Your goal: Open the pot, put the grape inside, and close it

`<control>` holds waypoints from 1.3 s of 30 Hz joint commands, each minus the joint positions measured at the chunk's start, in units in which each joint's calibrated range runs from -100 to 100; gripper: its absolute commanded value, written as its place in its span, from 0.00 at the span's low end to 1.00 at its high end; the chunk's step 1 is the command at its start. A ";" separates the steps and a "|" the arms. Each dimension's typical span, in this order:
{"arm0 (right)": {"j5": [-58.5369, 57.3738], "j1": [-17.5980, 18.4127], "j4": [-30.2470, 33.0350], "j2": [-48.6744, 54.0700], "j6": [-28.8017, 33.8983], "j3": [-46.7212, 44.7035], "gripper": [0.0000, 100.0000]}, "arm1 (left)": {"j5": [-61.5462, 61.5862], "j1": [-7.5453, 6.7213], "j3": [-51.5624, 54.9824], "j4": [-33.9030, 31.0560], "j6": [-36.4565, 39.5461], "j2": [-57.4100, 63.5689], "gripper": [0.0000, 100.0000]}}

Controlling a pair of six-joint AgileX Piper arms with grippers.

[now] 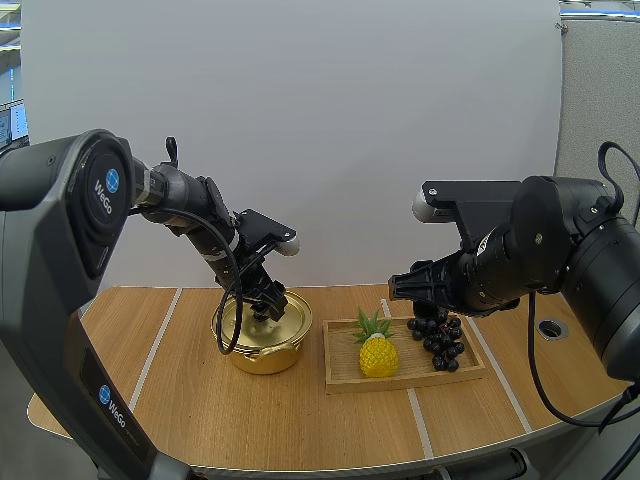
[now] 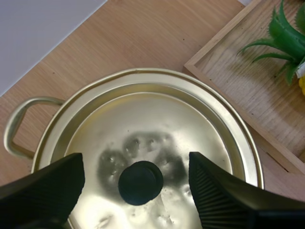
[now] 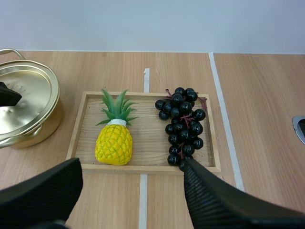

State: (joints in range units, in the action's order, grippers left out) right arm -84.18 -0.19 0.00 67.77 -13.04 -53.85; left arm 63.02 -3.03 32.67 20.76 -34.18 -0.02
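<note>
A gold pot (image 1: 266,352) stands on the table with its lid (image 2: 157,143) on. My left gripper (image 1: 267,305) hangs open just over the lid, its fingers (image 2: 214,195) on either side of the black knob (image 2: 140,182) without touching it. Dark grapes (image 3: 183,125) lie at the right end of a wooden tray (image 3: 90,138). My right gripper (image 1: 412,290) is open above the tray's near side, one finger at the near end of the grapes (image 1: 440,345), and holds nothing.
A toy pineapple (image 3: 114,140) lies in the tray's left half, between the pot (image 3: 26,109) and the grapes. White tape lines cross the table. A round hole (image 1: 551,328) sits in the tabletop at the far right.
</note>
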 commanded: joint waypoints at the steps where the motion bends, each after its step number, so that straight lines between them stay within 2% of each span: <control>1: -0.28 -0.22 0.00 0.10 0.00 0.45 1.00 | 0.30 -0.27 -0.47 -0.23 0.06 -0.16 1.00; 22: -0.28 -0.22 0.00 0.10 0.00 0.45 1.00 | 2.65 -0.27 -0.47 -0.23 0.86 -1.94 1.00; 23: -0.28 -0.22 0.00 0.10 0.00 0.45 1.00 | 2.82 -0.27 -0.47 -0.27 0.86 -1.94 0.95; 25: -0.28 -0.22 0.00 0.10 0.00 0.45 1.00 | 3.55 -0.27 -0.47 -0.27 0.86 -1.94 0.60; 28: -0.28 -0.22 0.00 0.10 0.00 0.45 1.00 | 3.92 -0.27 -0.47 -0.27 0.86 -1.94 0.18; 30: -0.28 -0.22 0.00 0.10 0.00 0.45 1.00 | 4.26 -0.27 -0.47 -0.36 0.86 -1.94 0.00; 36: -0.28 -0.22 0.00 0.10 0.00 0.45 1.00 | 4.64 -0.27 -0.47 -0.66 1.44 -1.94 0.00; 39: -0.28 -0.22 0.00 0.10 0.00 0.45 1.00 | 5.02 -0.27 -0.95 -2.81 3.92 -1.18 0.00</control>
State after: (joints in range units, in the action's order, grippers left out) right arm -84.18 -0.19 0.00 67.77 -13.04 -53.85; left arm 66.03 -3.03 31.88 20.24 -31.89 -1.70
